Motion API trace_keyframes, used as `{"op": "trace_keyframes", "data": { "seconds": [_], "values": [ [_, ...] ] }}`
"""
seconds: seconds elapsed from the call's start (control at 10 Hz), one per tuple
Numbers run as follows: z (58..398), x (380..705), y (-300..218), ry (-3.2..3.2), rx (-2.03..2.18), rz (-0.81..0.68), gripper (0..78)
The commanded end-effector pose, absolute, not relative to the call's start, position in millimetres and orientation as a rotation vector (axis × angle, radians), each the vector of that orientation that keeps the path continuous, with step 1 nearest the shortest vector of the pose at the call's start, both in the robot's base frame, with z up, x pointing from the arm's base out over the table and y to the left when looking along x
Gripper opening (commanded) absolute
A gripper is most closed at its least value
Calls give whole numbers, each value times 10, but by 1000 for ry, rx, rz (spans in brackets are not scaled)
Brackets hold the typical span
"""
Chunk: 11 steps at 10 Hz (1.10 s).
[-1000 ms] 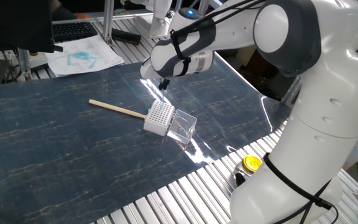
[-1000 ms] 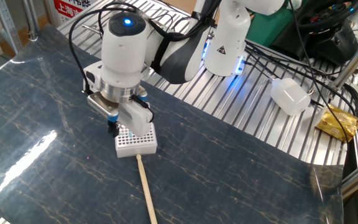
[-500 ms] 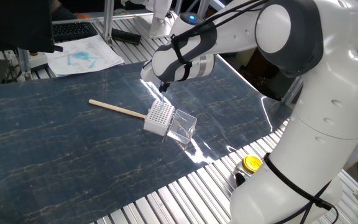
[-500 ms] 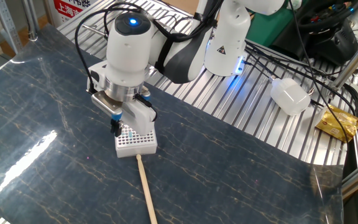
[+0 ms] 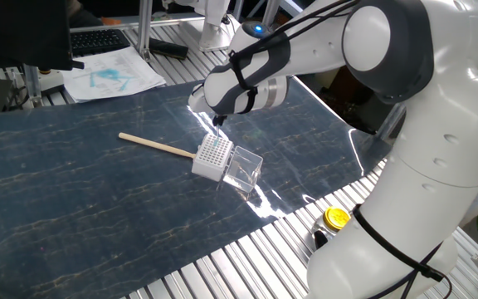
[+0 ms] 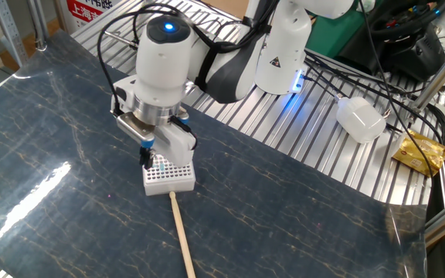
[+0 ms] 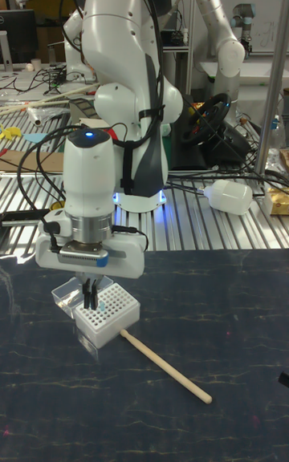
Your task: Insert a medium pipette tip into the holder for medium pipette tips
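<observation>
The holder for medium pipette tips is a small white box with a grid of holes, resting on the dark mat with its clear lid hinged open beside it. My gripper hangs just above the holder's edge nearest the lid, pointing down. Its fingers stand close together on a pale blue medium pipette tip, whose lower end is at the grid. The hole it meets is hidden.
A long tan wooden stick lies on the mat with one end touching the holder. A white bottle and cables lie on the metal slats behind. A yellow cap sits off the mat's edge.
My gripper has shifted a little sideways and slightly down, from beside the holder's edge to over its grid, keeping the tip in its fingers. Holder and stick have not moved.
</observation>
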<state>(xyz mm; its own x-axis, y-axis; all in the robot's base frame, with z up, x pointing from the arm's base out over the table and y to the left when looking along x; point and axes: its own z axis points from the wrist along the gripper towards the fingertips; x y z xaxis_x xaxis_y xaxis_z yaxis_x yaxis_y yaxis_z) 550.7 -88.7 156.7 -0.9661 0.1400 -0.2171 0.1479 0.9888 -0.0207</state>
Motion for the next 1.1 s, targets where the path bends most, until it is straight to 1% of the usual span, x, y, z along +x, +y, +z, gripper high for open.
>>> {"op": "trace_keyframes", "data": {
  "seconds": [0.1,1.1],
  "values": [
    [1547,5452,-867,2901,226,-46,11],
    [1458,5274,-814,2905,244,-26,11]
  ]
}}
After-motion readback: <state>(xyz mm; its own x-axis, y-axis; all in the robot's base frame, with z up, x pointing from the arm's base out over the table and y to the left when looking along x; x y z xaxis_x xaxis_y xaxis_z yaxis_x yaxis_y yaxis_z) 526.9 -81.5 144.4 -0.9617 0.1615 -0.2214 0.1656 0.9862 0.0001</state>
